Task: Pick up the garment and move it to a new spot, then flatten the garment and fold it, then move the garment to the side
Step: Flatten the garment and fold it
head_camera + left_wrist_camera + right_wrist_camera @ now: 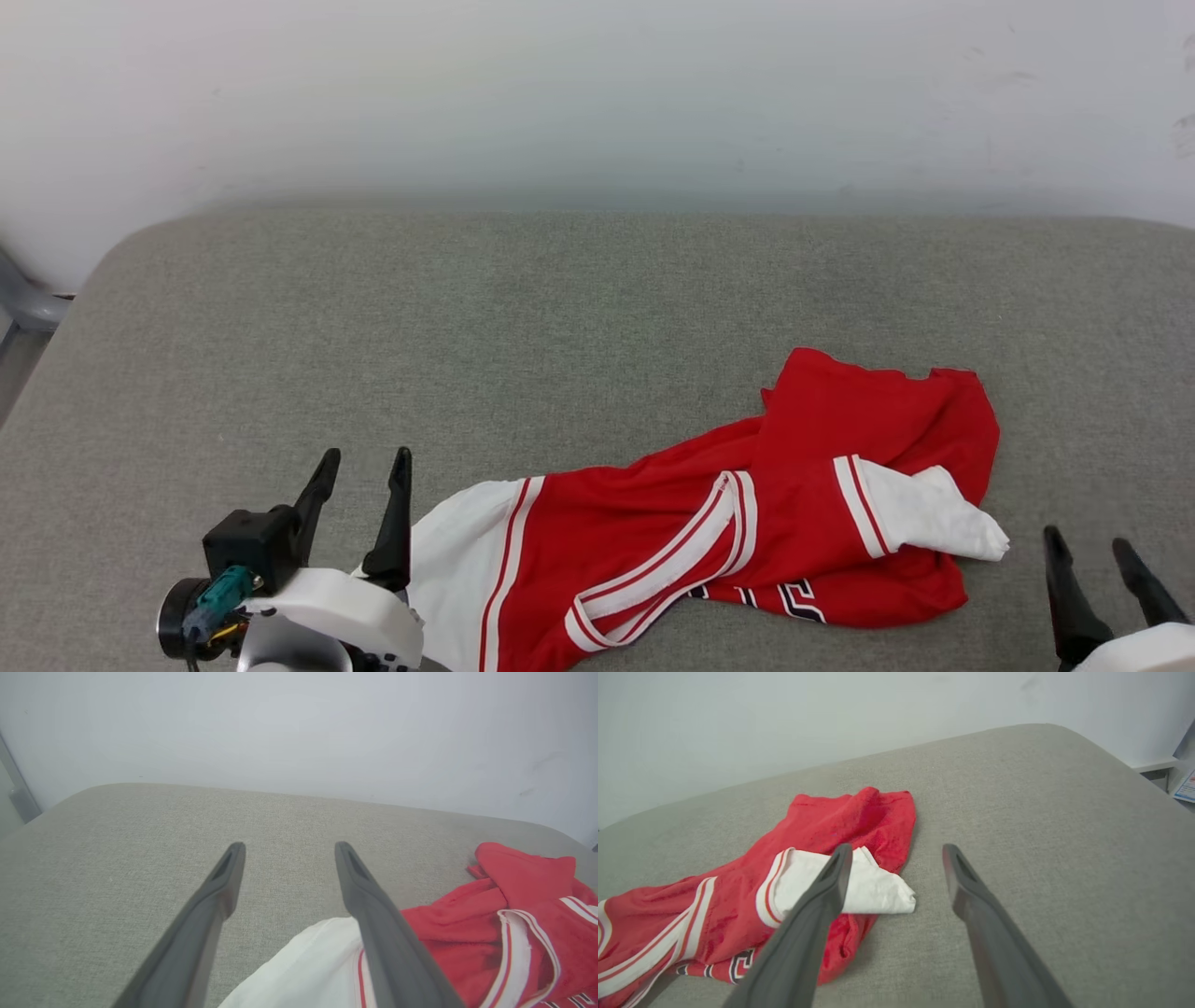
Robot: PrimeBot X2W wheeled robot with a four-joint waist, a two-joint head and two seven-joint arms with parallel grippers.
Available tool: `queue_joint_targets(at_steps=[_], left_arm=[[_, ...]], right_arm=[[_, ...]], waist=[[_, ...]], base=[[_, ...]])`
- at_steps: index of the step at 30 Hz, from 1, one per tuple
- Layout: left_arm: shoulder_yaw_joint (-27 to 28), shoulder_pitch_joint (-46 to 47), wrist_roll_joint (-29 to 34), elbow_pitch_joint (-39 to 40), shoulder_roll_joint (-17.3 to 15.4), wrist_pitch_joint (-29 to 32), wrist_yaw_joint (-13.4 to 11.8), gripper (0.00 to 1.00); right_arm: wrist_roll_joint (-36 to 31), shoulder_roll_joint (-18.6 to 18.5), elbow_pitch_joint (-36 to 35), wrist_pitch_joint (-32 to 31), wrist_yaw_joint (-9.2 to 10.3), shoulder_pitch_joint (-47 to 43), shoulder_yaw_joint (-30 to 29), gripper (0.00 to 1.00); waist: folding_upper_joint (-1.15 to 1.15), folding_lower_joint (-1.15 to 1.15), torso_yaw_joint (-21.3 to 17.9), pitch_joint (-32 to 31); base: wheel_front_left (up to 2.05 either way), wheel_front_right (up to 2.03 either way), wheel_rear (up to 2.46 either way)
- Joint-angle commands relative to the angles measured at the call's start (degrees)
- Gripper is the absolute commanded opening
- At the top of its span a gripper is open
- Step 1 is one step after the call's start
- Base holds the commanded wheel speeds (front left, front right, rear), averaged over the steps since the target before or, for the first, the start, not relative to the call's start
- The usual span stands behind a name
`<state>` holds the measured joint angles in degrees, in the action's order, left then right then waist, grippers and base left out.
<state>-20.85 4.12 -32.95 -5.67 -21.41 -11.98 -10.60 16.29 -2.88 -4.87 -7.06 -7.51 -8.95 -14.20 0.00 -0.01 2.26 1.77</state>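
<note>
Garment [794,467] between left gripper [366,455], right gripper [1087,539]; jaws parted

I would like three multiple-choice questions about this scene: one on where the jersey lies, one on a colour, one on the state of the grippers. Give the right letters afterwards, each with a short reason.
1. In the head view, where on the grey padded surface does the red jersey lie?
A. At the far edge, against the wall.
B. Near the front edge, from the middle to the right.
C. In the far left corner.

2. What colour are the jersey's sleeves?
A. White.
B. Black.
C. Blue.

3. How do the left gripper and the right gripper stand?
A. Both shut on the jersey.
B. Left shut on a sleeve, right open.
C. Both open, holding nothing.

Answers:
1 B: it stretches along the near edge, between the two grippers.
2 A: a white sleeve shows at each end.
3 C: each wrist view shows them spread, gripping nothing.
</note>
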Motion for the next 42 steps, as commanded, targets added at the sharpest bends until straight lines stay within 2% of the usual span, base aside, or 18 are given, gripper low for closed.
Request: queue_joint_targets(at_steps=[1,6,11,20,24,25,26,27,32,37,42], left_arm=[[-0.4,0.9,0.9,1.2,0.2,-0.6,-0.4,1.00],[-1.5,1.0,2.5,4.0,0.4,-0.6,-1.2,1.00],[-2.0,1.8,3.1,6.4,0.4,-0.1,-1.5,1.00],[-2.3,3.6,2.9,7.1,0.8,-0.2,-1.3,1.00],[-2.4,4.3,2.7,6.5,1.3,-0.5,-1.1,1.00],[-2.4,4.3,2.7,6.3,1.3,-0.5,-1.2,1.00],[-2.3,4.3,2.6,6.1,1.3,-0.6,-1.1,1.00],[-2.3,4.3,2.6,5.9,1.3,-0.8,-1.2,1.00],[-1.9,3.5,2.4,5.3,1.1,-0.9,-1.5,1.00],[-1.8,2.8,2.2,4.9,0.8,-0.7,-1.9,1.00],[-2.0,2.0,2.1,5.1,0.7,-0.4,-2.3,1.00]], right_arm=[[-0.2,0.0,1.4,-2.1,0.04,-0.7,-0.5,1.00],[-1.8,0.0,7.0,-9.5,0.04,1.6,-2.3,1.00],[-1.5,-2.2,12.1,-15.5,0.04,6.6,-1.9,1.00],[0.1,-8.2,20.5,-23.9,0.04,15.9,3.3,1.00],[1.4,-9.4,24.6,-28.2,0.04,16.8,5.9,1.00],[1.8,-9.5,25.5,-29.6,0.02,16.6,6.7,0.45],[2.3,-9.6,26.0,-30.5,0.02,16.4,7.2,0.04],[2.9,-9.4,26.1,-31.0,0.02,16.2,7.4,0.00],[3.0,-10.4,22.3,-28.7,0.04,16.5,6.6,0.00],[0.1,-10.3,13.1,-23.5,0.04,16.2,3.2,0.00],[-2.5,-8.2,2.2,-23.0,0.04,11.6,-1.5,0.00]], waist=[[0.00,0.01,0.0,-0.1],[0.00,0.01,0.4,0.5],[0.00,0.01,1.2,2.1],[0.00,0.01,3.2,6.1],[0.00,0.01,3.8,7.0],[0.00,0.01,3.9,7.0],[0.00,0.01,4.0,7.0],[0.00,0.01,4.0,7.0],[0.00,0.01,3.5,6.5],[0.00,0.01,2.3,5.3],[0.00,0.01,1.4,3.5]], base=[[0.00,0.00,0.00],[0.00,0.00,0.00],[0.00,0.00,0.00],[0.00,0.00,0.00],[0.00,0.00,0.00],[0.00,0.00,0.00],[0.00,0.00,0.00],[0.00,0.00,0.00],[0.00,0.00,0.00],[0.00,0.00,0.00],[0.00,0.00,0.00]])
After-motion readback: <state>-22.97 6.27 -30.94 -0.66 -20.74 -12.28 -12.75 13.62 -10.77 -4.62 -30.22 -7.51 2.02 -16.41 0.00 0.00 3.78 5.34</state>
